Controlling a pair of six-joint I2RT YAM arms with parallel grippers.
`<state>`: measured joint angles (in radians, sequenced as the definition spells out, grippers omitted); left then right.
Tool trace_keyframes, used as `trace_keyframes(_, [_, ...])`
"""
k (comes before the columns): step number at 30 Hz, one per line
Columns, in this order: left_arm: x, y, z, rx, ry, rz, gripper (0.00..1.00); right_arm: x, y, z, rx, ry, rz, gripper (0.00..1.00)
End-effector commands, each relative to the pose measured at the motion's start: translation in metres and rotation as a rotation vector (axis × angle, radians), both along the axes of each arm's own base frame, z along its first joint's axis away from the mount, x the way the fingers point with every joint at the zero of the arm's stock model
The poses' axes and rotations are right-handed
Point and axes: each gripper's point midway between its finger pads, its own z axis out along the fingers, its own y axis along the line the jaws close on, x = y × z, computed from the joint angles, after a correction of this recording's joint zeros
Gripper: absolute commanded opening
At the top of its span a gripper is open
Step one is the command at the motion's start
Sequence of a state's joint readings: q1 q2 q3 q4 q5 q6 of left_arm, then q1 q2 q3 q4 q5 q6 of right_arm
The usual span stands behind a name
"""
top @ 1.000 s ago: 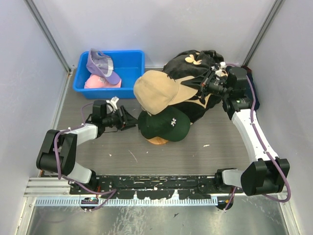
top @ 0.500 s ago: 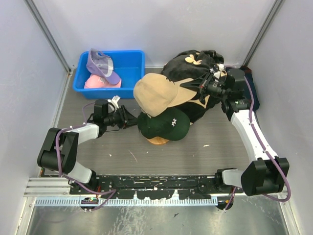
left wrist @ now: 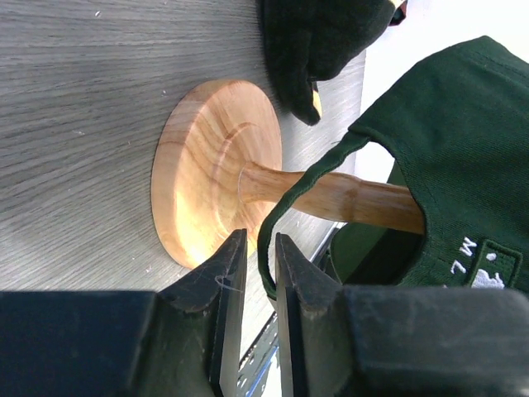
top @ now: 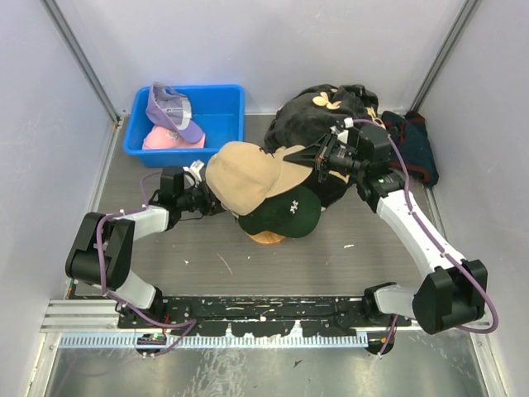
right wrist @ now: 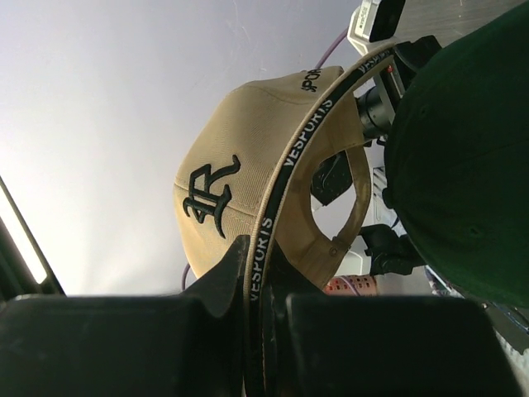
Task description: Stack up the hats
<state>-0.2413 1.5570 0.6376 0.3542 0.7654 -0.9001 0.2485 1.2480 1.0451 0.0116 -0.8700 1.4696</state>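
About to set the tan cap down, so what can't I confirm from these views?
Top view: the tan cap hides the tips of the left gripper, and whether it touches the green cap.
Left wrist: the green cap's edge sits between the jaws; pinched or not is unclear.
Top of the wooden stand: under the green cap everywhere.
Top view: the pink cap is mostly under the lavender cap.

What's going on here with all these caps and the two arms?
Two robot arms are stacking caps. The right fingers pinch the tan cap by its rim and hold it partly over the dark green cap, which sits on the wooden stand. The left fingers are down at the green cap's lower edge, its rim in the narrow gap between them. The lavender cap and pink cap lie in the blue bin.
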Motion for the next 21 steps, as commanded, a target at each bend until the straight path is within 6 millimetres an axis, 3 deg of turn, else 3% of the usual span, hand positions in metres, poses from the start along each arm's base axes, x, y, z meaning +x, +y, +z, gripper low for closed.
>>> trace_keyframes(1, [0.006,-0.002,0.004,0.0,-0.029,-0.002,0.27,-0.004,0.003,0.009,0.034,-0.066,-0.018,0.01])
trace_keyframes(12, [0.007,-0.003,0.006,-0.006,-0.023,-0.009,0.24,0.004,-0.015,-0.054,-0.098,-0.101,-0.183,0.01])
trace_keyframes(21, [0.004,-0.003,0.004,0.0,-0.017,-0.017,0.22,-0.003,-0.024,-0.078,-0.118,-0.116,-0.24,0.01])
